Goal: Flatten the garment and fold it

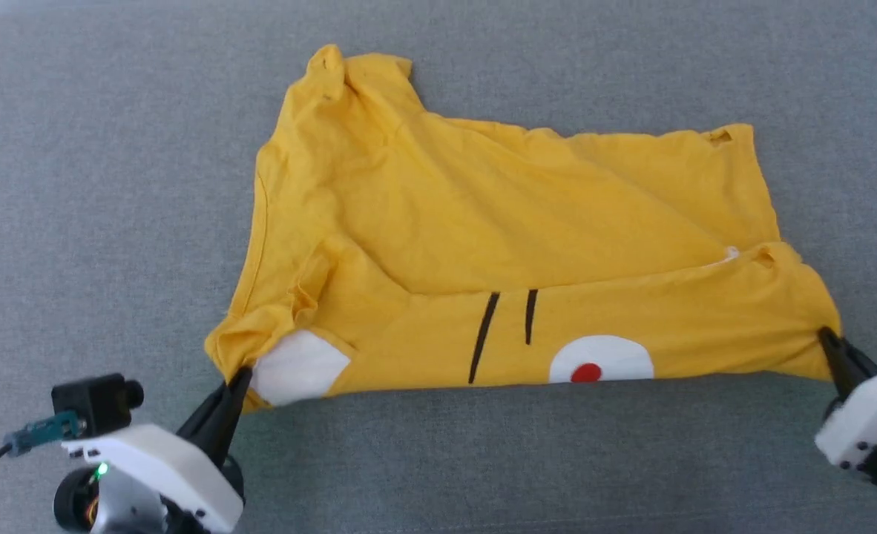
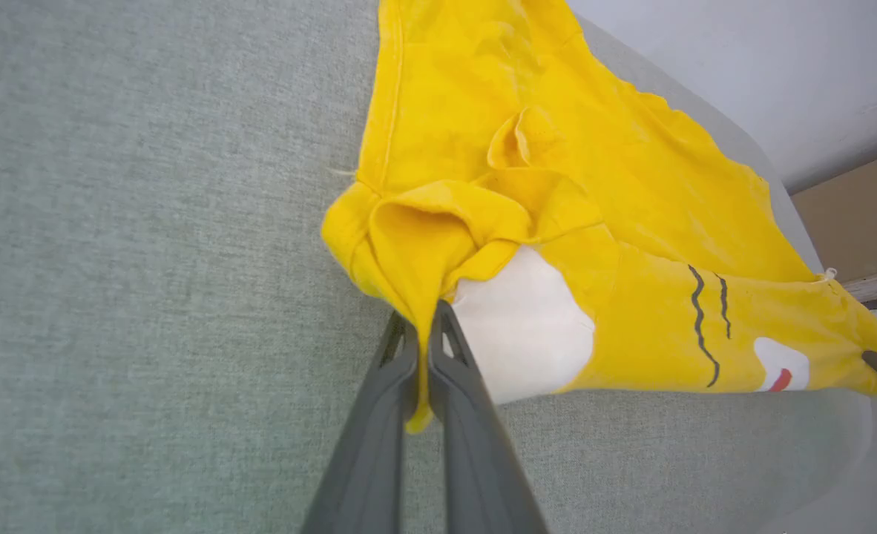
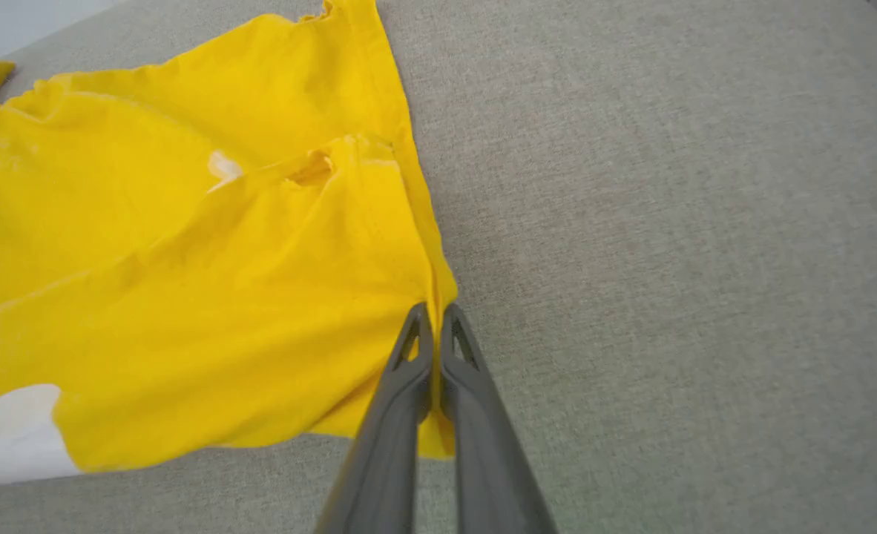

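The garment (image 1: 498, 215), a bright yellow T-shirt with white patches, black stripes and a red dot, lies rumpled on the grey surface, its near part folded over so the print faces me. My left gripper (image 1: 240, 374) is shut on the garment's near left corner; in the left wrist view the gripper (image 2: 424, 315) pinches a bunched yellow fold (image 2: 416, 245) next to a white patch. My right gripper (image 1: 824, 334) is shut on the near right corner, and in the right wrist view that gripper (image 3: 431, 311) clamps the yellow hem (image 3: 427, 245).
Grey woven cloth (image 1: 112, 185) covers the whole work surface around the garment. In the left wrist view a pale wall (image 2: 780, 67) and a brown floor strip (image 2: 854, 215) lie beyond the surface's far edge.
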Controlling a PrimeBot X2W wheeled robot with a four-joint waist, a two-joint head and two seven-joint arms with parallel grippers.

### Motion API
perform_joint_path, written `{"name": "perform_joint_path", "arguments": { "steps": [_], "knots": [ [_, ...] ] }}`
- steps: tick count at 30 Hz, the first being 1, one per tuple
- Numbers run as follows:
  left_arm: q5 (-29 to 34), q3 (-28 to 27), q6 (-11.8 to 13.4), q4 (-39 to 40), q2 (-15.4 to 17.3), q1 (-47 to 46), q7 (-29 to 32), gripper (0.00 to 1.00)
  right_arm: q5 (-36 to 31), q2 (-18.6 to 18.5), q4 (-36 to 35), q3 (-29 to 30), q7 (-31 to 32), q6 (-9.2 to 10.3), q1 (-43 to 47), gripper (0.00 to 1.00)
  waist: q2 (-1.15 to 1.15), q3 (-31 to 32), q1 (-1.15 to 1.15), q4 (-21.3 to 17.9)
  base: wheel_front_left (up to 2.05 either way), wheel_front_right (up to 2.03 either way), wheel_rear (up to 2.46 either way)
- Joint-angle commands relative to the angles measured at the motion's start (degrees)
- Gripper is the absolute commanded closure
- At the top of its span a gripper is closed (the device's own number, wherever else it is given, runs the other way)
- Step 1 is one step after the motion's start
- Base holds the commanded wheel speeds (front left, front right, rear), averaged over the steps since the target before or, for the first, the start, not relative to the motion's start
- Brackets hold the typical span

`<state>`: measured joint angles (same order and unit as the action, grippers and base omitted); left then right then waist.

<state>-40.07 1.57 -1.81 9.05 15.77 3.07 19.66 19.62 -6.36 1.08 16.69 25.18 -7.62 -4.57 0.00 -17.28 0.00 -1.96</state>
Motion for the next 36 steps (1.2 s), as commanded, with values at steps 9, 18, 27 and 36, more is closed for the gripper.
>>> {"name": "perform_joint_path", "arguments": {
  "steps": [9,18,27,36],
  "knots": [
    [-4.76,-1.33,3.25,6.28,0.11,10.53,6.08,1.0,2.04,-0.15,-7.8,5.56,7.94,0.13,8.43,1.0,0.0,4.54,0.0,0.34,0.0,0.0,0.0],
    [-3.58,0.81,3.85,3.5,-0.88,12.32,6.0,1.0,1.52,1.78,-5.44,4.37,7.32,0.13,11.36,1.0,0.0,4.99,0.0,1.21,0.0,0.0,0.0],
    [-3.14,2.13,1.16,-6.26,-2.3,5.91,2.14,0.0,1.21,2.26,1.47,2.39,2.76,0.13,8.13,0.0,0.0,4.53,0.0,1.69,0.0,0.0,0.0],
    [-4.23,-1.38,1.13,-1.84,-0.95,7.41,-0.22,0.0,4.95,1.24,-4.97,3.77,3.93,0.13,8.32,0.0,0.0,4.39,0.0,1.04,0.0,0.0,0.0]
  ]
}}
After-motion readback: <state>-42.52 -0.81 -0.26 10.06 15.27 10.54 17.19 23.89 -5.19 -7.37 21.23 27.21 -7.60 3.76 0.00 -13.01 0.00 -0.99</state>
